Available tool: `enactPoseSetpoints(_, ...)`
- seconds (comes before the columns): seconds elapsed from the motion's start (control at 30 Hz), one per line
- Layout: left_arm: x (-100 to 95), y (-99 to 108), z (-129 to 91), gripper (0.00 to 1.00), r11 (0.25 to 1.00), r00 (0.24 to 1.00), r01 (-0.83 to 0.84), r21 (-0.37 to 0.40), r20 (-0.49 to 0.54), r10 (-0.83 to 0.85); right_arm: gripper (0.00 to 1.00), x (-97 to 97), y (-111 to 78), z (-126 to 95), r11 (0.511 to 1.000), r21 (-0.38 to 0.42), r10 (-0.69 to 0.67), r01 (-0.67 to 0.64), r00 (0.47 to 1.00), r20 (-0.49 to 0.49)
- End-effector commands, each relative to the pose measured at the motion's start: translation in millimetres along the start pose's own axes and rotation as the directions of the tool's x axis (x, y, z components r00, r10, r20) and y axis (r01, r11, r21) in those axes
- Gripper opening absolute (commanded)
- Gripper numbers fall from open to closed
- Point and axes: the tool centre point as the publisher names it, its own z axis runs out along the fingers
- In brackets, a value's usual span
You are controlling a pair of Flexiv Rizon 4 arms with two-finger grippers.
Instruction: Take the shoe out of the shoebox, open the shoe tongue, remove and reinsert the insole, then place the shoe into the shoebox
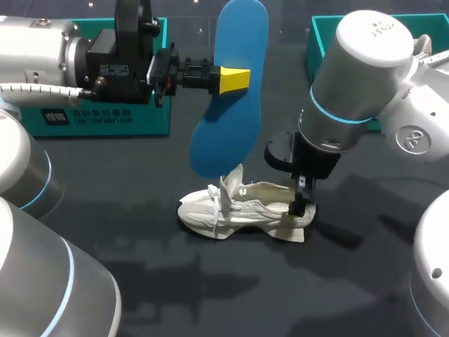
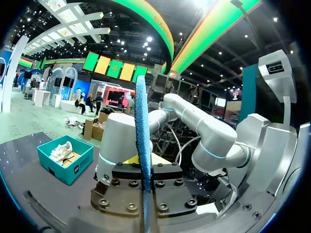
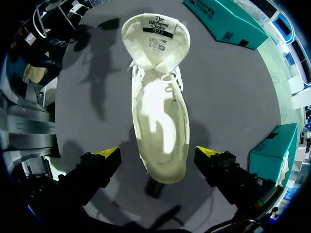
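- Left end effector (image 1: 233, 79) pinches the blue insole (image 1: 224, 140), long axis upright, lower end just above the shoe (image 1: 245, 207)
- Right end effector (image 3: 159, 154), spread, straddles the shoe's heel, toe pointing away

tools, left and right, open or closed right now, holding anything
left tool: closed on the blue insole
right tool: open, astride the shoe heel, not gripping
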Motion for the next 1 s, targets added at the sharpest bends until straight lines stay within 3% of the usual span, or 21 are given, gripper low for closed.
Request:
enactPoseSetpoints(0.03, 0.7, 1.1, -0.1, 0.00, 1.000, 1.000, 0.000, 0.000, 0.001, 0.000, 1.00, -6.0, 8.6, 3.7, 1.000, 0.007, -0.004, 0.004, 1.000, 0.001)
enactPoseSetpoints(0.47, 0.7, 1.1, -0.1, 0.00, 1.000, 1.000, 0.000, 0.000, 0.001, 0.000, 1.00, -33.9, 44.4, 17.0, 0.998, 0.027, -0.057, 0.056, 0.998, 0.007)
enactPoseSetpoints(1.0, 0.7, 1.1, -0.1, 0.00, 1.000, 1.000, 0.000, 0.000, 0.001, 0.000, 1.00, -40.5, 48.4, 49.2, 0.998, 0.009, -0.068, 0.068, 0.998, -0.010)
